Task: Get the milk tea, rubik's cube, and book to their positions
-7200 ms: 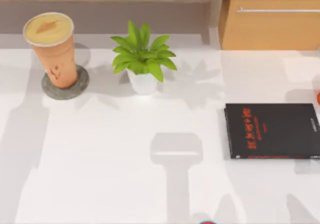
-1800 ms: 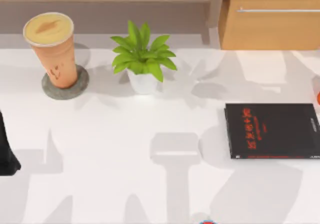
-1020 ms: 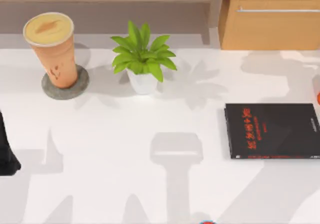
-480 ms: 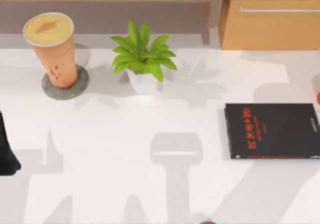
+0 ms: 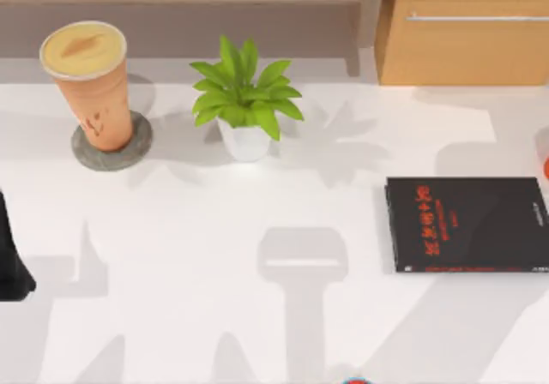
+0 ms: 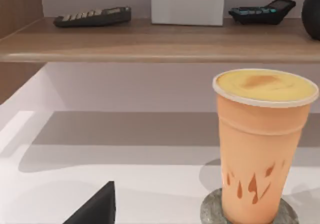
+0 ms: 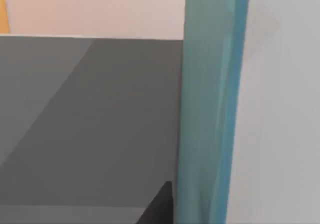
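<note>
Cropping at table's right edge cuts off black book (image 5: 467, 225). Teal book (image 7: 210, 104) fills right wrist view close-up, upright strip, rest hidden. Milk tea (image 5: 88, 82) full, upright on grey coaster (image 5: 111, 148), far left. Left arm (image 5: 12, 264) at left edge, facing cup; both pincers' state: cannot tell.

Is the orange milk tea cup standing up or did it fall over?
Standing up. The milk tea sits upright on a round grey coaster, and its creamy top faces straight up. The left wrist view shows it upright too.
</note>
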`<state>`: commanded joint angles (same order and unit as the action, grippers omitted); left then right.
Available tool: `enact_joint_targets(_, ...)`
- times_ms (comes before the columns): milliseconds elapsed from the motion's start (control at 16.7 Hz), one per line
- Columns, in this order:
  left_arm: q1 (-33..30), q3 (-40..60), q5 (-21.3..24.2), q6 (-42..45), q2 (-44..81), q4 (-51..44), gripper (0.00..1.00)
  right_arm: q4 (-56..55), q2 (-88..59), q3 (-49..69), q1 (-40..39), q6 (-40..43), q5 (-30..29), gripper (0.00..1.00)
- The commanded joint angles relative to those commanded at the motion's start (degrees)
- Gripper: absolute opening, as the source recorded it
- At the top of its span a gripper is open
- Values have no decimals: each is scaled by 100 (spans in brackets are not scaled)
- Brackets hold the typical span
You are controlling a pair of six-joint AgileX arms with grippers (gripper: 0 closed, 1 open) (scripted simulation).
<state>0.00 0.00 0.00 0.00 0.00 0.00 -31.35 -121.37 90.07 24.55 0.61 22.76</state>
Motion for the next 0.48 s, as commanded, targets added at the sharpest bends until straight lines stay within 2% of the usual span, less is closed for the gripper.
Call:
enact_joint_targets(360, 0, 0, 0, 0, 0, 0, 100, 0, 0, 0, 0, 0, 0, 2)
enact_joint_targets(480, 0, 0, 0, 0, 0, 0, 100, 0, 0, 0, 0, 0, 0, 0)
